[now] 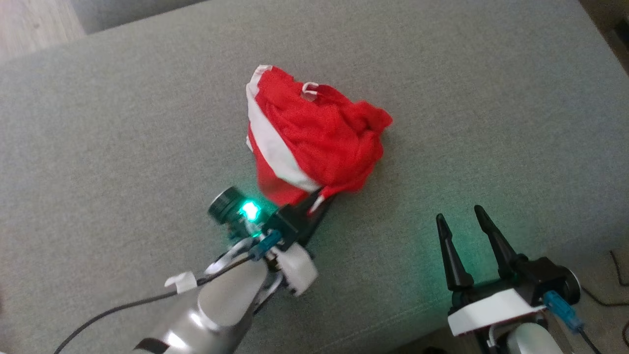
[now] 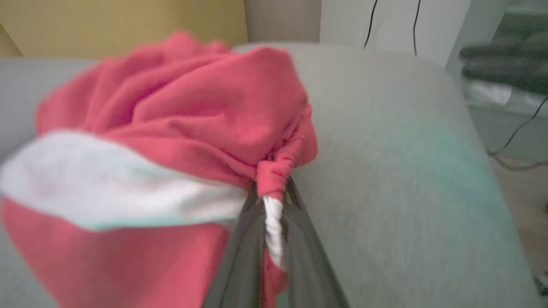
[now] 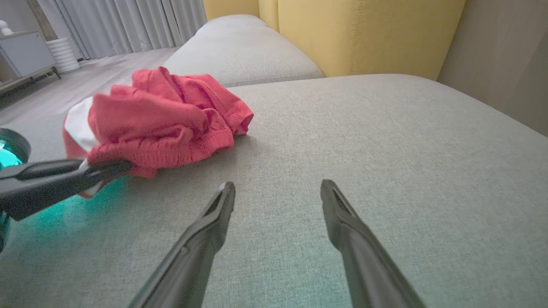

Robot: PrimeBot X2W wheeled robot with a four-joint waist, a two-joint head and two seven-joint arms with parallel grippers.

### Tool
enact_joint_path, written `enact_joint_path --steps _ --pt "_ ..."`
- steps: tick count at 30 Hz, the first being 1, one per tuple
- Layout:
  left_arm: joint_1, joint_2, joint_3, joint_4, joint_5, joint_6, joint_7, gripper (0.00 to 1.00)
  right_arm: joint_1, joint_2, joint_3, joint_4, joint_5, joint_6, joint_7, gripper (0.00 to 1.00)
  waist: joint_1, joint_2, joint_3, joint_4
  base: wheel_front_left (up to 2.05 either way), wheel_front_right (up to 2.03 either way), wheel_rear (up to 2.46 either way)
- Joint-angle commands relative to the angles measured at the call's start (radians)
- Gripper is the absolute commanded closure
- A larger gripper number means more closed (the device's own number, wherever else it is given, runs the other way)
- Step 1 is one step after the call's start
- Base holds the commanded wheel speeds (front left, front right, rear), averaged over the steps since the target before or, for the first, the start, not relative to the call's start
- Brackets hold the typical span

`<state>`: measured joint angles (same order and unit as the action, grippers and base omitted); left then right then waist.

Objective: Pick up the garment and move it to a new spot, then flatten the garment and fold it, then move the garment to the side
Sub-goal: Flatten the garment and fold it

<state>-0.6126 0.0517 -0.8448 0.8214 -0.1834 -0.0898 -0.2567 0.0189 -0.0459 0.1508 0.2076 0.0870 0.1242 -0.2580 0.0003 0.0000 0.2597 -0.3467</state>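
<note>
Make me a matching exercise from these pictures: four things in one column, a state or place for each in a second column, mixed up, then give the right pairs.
Column one:
1. left gripper
2. right gripper
3. garment
4. grey cushion

Column two:
A. crumpled in a heap
B. open, over bare fabric, apart from the red heap
C. lies under the heap
D. shut on a bunched edge of red and white trim

Pairs: 1-D, 2-B, 3-A, 4-C
</note>
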Motion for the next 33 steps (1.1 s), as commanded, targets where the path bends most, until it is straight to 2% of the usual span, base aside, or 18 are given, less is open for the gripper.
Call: enact_joint_path --steps 1,6,10,13,20,21,22,25,30,31,33 --pt "-0.042 -0.001 0.014 -0.069 -0.02 -0.007 -0.005 1.0 -0.028 -0.005 0.02 -0.024 0.006 0.007 -0.004 0.0 -0.0003 0.0 -0.013 0.002 0.0 0.0 0.0" --pt "-0.098 -0.001 0.045 -0.311 -0.14 -0.013 -0.005 1.0 -0.008 -0.005 0.021 -0.009 0.011 0.007 -0.004 0.0 -0.0003 0.0 -0.083 0.01 0.0 0.0 0.0" --pt "-0.164 -0.001 0.152 -0.45 -0.219 0.043 -0.005 1.0 0.021 -0.005 0.026 0.0 0.011 0.007 -0.004 0.0 -0.0003 0.0 -0.148 0.025 0.0 0.0 0.0" --pt "-0.173 -0.001 0.252 -0.425 -0.281 0.108 -0.005 1.0 0.036 -0.004 0.023 0.001 0.007 0.007 -0.004 0.0 -0.0003 0.0 -0.174 0.045 0.0 0.0 0.0" --pt "-0.068 0.029 0.362 -0.195 -0.39 0.138 0.004 1.0 0.053 -0.004 0.006 -0.009 0.0 0.007 -0.004 0.0 -0.0003 0.0 -0.164 0.122 0.0 0.0 0.0" --pt "-0.045 0.032 0.369 -0.166 -0.395 0.141 0.002 0.09 0.054 -0.004 0.005 -0.009 -0.001 0.007 -0.004 0.0 -0.0003 0.0 -0.159 0.133 0.0 0.0 0.0" --pt "-0.023 0.035 0.371 -0.137 -0.393 0.144 0.0 0.0 0.053 -0.004 0.005 -0.009 -0.002 0.007 -0.004 0.0 -0.0003 0.0 -0.154 0.143 0.0 0.0 0.0" --pt "0.039 0.038 0.381 -0.088 -0.37 0.16 -0.004 0.0 0.053 -0.005 -0.001 -0.009 -0.005 0.007 -0.004 0.0 -0.0003 0.0 -0.148 0.173 0.0 0.0 0.0" --pt "0.186 0.036 0.407 -0.196 -0.246 0.2 -0.005 0.0 0.064 -0.007 -0.018 -0.008 -0.007 0.007 -0.004 0.0 -0.0003 0.0 -0.158 0.228 0.0 0.0 0.0" --pt "0.221 0.034 0.401 -0.225 -0.22 0.195 -0.005 0.0 0.067 -0.007 -0.02 -0.007 -0.006 0.007 -0.004 0.0 -0.0003 0.0 -0.163 0.238 0.0 0.0 0.0" --pt "0.307 0.023 0.369 -0.287 -0.167 0.154 -0.005 0.0 0.076 -0.008 -0.015 -0.002 -0.004 0.007 -0.004 0.0 -0.0003 0.0 -0.18 0.259 0.0 0.0 0.0"
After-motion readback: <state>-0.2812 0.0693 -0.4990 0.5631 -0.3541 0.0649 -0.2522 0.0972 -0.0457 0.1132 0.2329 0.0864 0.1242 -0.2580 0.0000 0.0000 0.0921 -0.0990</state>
